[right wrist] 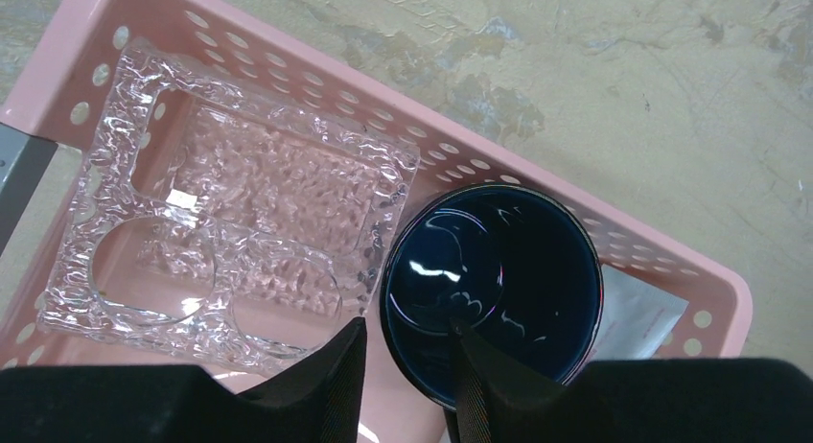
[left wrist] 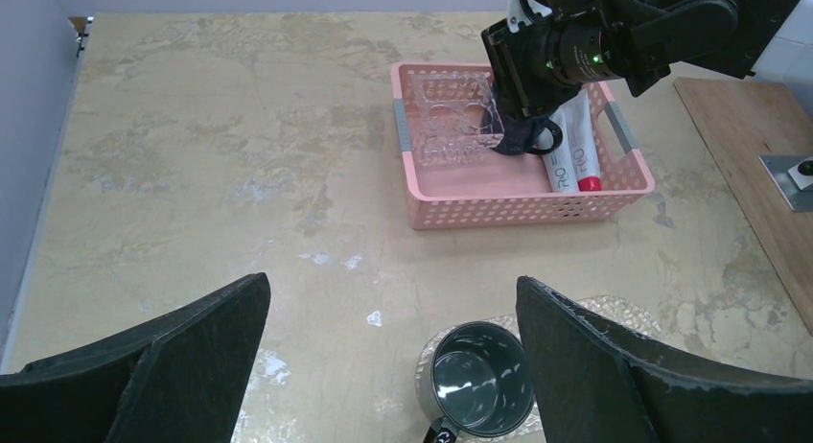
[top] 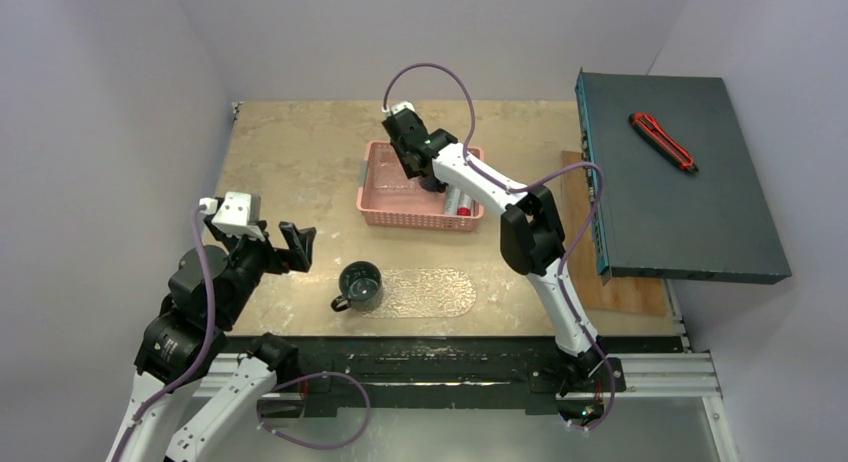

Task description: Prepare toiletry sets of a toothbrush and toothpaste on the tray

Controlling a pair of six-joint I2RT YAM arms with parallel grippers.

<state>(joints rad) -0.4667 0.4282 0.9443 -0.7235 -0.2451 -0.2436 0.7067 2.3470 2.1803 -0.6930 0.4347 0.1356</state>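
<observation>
**Right arm dips into the pink basket (top: 420, 220); the tray (top: 440, 294) lies near the table's (top: 290, 152) front edge.**

From above, we see the tray carrying a grey mug (top: 360, 285) at its left end. The left gripper (top: 297, 244) is spread wide just left of it, holding nothing, and the right gripper (top: 428, 177) is down in the basket. A red-and-black cutter (top: 662, 142) lies on the dark board (top: 690, 212) at right. From the left wrist, the tubes (left wrist: 568, 160) at the basket's right end are white, one with a red cap, and show the letters "RO". A clear embossed holder (left wrist: 449, 127) fills the left part. From the right wrist, the fingers stand narrow astride the rim of a navy mug (right wrist: 508, 290), one inside and one outside. They do not pinch it yet.
</observation>
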